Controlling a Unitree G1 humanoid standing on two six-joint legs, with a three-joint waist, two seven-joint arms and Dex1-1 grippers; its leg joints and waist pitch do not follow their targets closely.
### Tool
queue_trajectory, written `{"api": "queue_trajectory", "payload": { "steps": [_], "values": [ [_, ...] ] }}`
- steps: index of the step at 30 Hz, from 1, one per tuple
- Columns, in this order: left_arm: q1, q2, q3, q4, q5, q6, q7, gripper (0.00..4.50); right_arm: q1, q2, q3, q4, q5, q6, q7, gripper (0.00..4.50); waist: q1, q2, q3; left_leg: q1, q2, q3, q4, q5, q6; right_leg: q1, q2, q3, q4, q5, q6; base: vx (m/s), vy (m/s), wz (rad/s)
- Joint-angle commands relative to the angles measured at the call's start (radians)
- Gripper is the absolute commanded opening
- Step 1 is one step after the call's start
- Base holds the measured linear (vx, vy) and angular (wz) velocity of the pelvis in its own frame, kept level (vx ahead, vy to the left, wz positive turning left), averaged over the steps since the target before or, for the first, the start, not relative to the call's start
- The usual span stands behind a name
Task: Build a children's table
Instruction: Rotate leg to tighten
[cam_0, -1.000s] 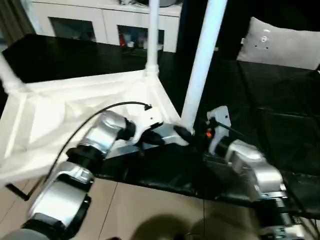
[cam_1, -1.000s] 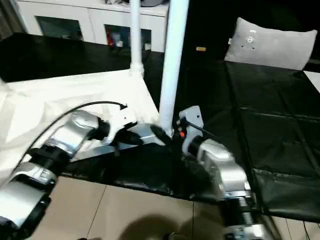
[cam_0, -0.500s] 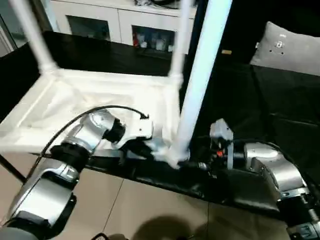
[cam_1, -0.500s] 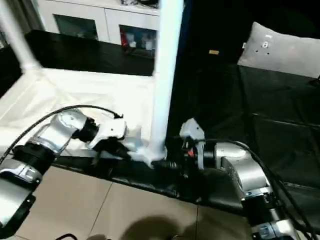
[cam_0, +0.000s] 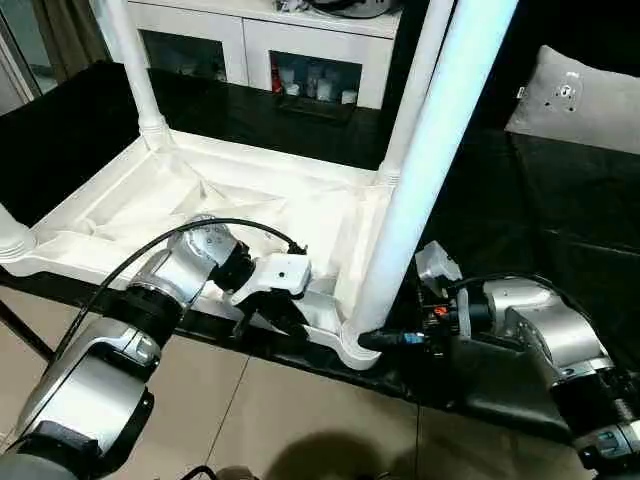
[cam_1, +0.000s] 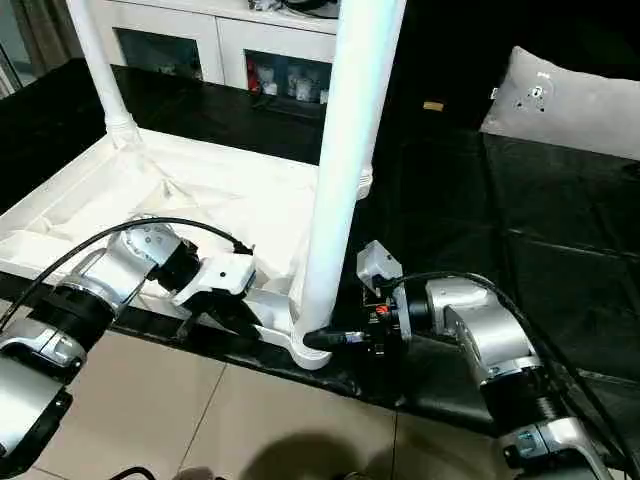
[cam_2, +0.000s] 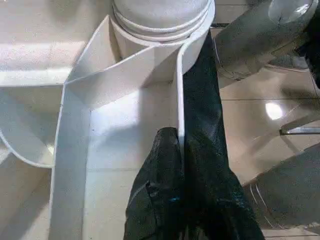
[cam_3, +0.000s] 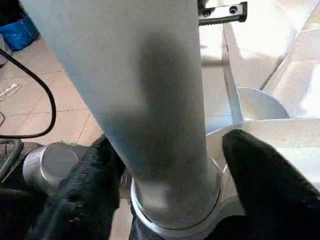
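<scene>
The white table top (cam_0: 250, 200) lies upside down on a black mat, ribbed side up. Three legs stand partly in view: far left (cam_0: 135, 70), far right (cam_0: 410, 90) and the thick near one (cam_0: 420, 170) in the front right corner socket (cam_2: 160, 20). A fourth leg's base (cam_0: 12, 235) shows at the left edge. My left gripper (cam_0: 285, 315) is shut on the top's front rim (cam_2: 178, 100) beside that socket. My right gripper (cam_0: 385, 340) is shut on the near leg (cam_3: 150, 100) at its base, one black finger (cam_3: 85, 185) on each side.
A white cabinet with glass doors (cam_0: 300, 50) stands behind the mat. A grey-white pillow (cam_0: 575, 95) lies at the back right on the black mat (cam_0: 540, 230). Tiled floor (cam_0: 300, 420) runs along the mat's near edge, under my forearms.
The head camera has swung, so the whole top and more legs now show. The near leg stands straighter in its corner socket. Both grippers keep their holds at that corner.
</scene>
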Motion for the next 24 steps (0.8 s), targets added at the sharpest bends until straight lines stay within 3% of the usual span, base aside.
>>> {"api": "queue_trajectory", "payload": {
  "steps": [1, 6, 10, 13, 14, 15, 16, 17, 19, 20, 21, 22, 24],
  "values": [
    [-0.026, -0.001, -0.017, -0.02, -0.001, -0.028, -0.04, 0.0, -0.018, -0.011, 0.009, 0.013, 0.014, 0.012, 0.017, 3.16, -0.002, -0.009, -0.081, -0.006, 0.005, 0.022, -0.064, -0.117, 0.057, 0.078, -0.057, 0.03, -0.07, -0.29, -0.176, 0.0, 0.0, 0.0],
    [-0.022, -0.001, -0.015, -0.023, -0.003, -0.027, -0.041, 0.0, -0.02, -0.004, 0.003, 0.018, 0.021, 0.021, 0.022, 2.62, -0.002, -0.01, -0.08, -0.006, 0.005, 0.023, -0.064, -0.114, 0.057, 0.077, -0.056, 0.03, -0.071, -0.302, -0.169, 0.0, 0.0, 0.0],
    [-0.019, -0.007, -0.006, -0.02, -0.006, -0.005, -0.027, 0.0, -0.006, 0.017, -0.012, -0.011, 0.054, 0.076, 0.006, 2.31, -0.002, -0.01, -0.081, -0.006, 0.005, 0.022, -0.064, -0.108, 0.056, 0.078, -0.056, 0.03, -0.07, -0.294, -0.17, 0.0, 0.0, 0.0],
    [-0.023, -0.016, 0.0, -0.026, 0.003, 0.057, 0.012, 0.0, 0.007, 0.027, -0.018, -0.053, 0.078, 0.143, -0.02, 2.15, -0.002, -0.011, -0.078, -0.006, 0.004, 0.023, -0.065, -0.113, 0.051, 0.077, -0.055, 0.03, -0.073, -0.318, -0.16, 0.0, 0.0, 0.0],
    [-0.025, -0.035, 0.015, -0.034, -0.003, 0.13, 0.05, 0.0, 0.019, 0.047, -0.027, -0.08, 0.08, 0.167, -0.072, 2.15, -0.004, -0.013, -0.077, -0.006, 0.003, 0.023, -0.066, -0.114, 0.047, 0.078, -0.053, 0.031, -0.073, -0.325, -0.157, 0.0, 0.0, 0.0],
    [-0.026, -0.042, 0.021, -0.037, -0.007, 0.151, 0.061, 0.0, 0.023, 0.055, -0.03, -0.086, 0.077, 0.168, -0.091, 2.13, -0.005, -0.003, -0.076, -0.004, 0.004, 0.023, -0.067, -0.124, 0.038, 0.075, -0.055, 0.032, -0.077, -0.343, -0.15, 0.0, 0.0, 0.0],
    [-0.029, -0.081, 0.048, -0.05, -0.018, 0.241, 0.136, 0.0, 0.039, 0.104, -0.048, -0.113, 0.064, 0.179, -0.203, 2.12, -0.008, -0.007, -0.075, -0.002, 0.001, 0.022, -0.068, -0.134, 0.03, 0.076, -0.054, 0.031, -0.079, -0.368, -0.143, 0.0, 0.0, 0.0],
    [-0.03, -0.095, 0.056, -0.057, -0.021, 0.266, 0.162, 0.0, 0.042, 0.128, -0.058, -0.117, 0.055, 0.183, -0.256, 2.11, -0.008, 0.002, -0.072, 0.002, -0.003, 0.021, -0.066, -0.158, 0.022, 0.069, -0.056, 0.029, -0.088, -0.423, -0.131, 0.0, 0.0, 0.0],
    [-0.031, -0.126, 0.071, -0.076, -0.028, 0.331, 0.21, 0.0, 0.043, 0.179, -0.08, -0.122, 0.047, 0.205, -0.357, 2.11, -0.014, -0.005, -0.074, -0.002, -0.005, 0.018, -0.069, -0.157, 0.009, 0.075, -0.055, 0.026, -0.09, -0.464, -0.109, 0.0, 0.0, 0.0],
    [-0.035, -0.179, 0.101, -0.105, -0.054, 0.427, 0.274, 0.0, 0.041, 0.244, -0.096, -0.121, 0.002, 0.227, -0.503, 2.1, -0.027, -0.005, -0.073, -0.007, -0.01, 0.017, -0.069, -0.148, -0.006, 0.074, -0.053, 0.022, -0.094, -0.493, -0.087, 0.0, 0.0, 0.0],
    [-0.035, -0.18, 0.101, -0.106, -0.054, 0.429, 0.275, 0.0, 0.041, 0.245, -0.096, -0.122, 0.001, 0.228, -0.507, 2.1, -0.027, -0.005, -0.073, -0.007, -0.01, 0.017, -0.069, -0.148, -0.006, 0.074, -0.053, 0.022, -0.094, -0.493, -0.087, 0.0, 0.0, 0.0],
    [-0.04, -0.209, 0.114, -0.109, -0.052, 0.464, 0.328, 0.0, 0.038, 0.281, -0.103, -0.114, -0.037, 0.249, -0.6, 2.09, -0.04, -0.005, -0.077, -0.012, -0.012, 0.014, -0.07, -0.135, -0.003, 0.081, -0.054, 0.022, -0.094, -0.483, -0.076, 0.0, 0.0, 0.0],
    [-0.05, -0.239, 0.125, -0.091, -0.035, 0.485, 0.406, 0.0, 0.027, 0.332, -0.128, -0.092, -0.083, 0.263, -0.737, 2.07, -0.056, -0.006, -0.077, -0.013, -0.016, 0.016, -0.067, -0.137, 0.006, 0.077, -0.048, 0.023, -0.096, -0.457, -0.088, 0.0, 0.0, 0.0]
  ]
}}
